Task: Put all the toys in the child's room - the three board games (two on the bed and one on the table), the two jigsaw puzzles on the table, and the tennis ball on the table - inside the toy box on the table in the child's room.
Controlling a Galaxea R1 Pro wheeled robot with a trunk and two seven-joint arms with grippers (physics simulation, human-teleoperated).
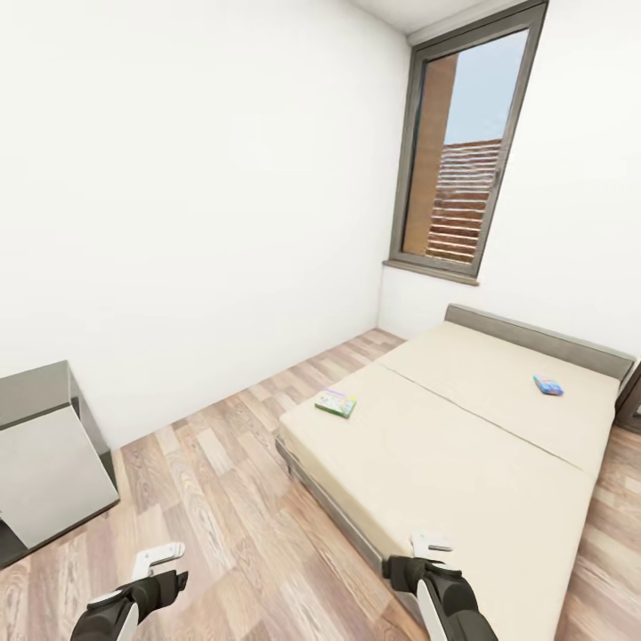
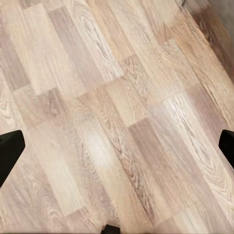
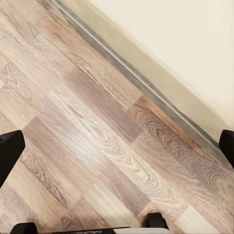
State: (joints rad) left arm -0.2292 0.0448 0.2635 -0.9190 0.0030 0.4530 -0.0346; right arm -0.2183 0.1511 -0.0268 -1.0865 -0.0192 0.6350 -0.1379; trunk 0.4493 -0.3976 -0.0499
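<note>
With both grippers hanging empty, fingers spread apart, the flat green board game box (image 1: 336, 403) is lying ahead on the beige bed's (image 1: 463, 463) near corner, nearer the right gripper (image 1: 431, 543) than the left gripper (image 1: 157, 558).

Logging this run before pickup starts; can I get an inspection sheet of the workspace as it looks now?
Surface: bed, beige cover, bordered by wood floor.
Job's things: green board game near the bed's left edge; blue board game toward the headboard.
Clutter: nothing seen.
Grippers: left gripper open over floor; right gripper open at the bed's edge; both empty.
Cables: nothing seen.
Surroundings: white walls, window, grey cabinet at left.
</note>
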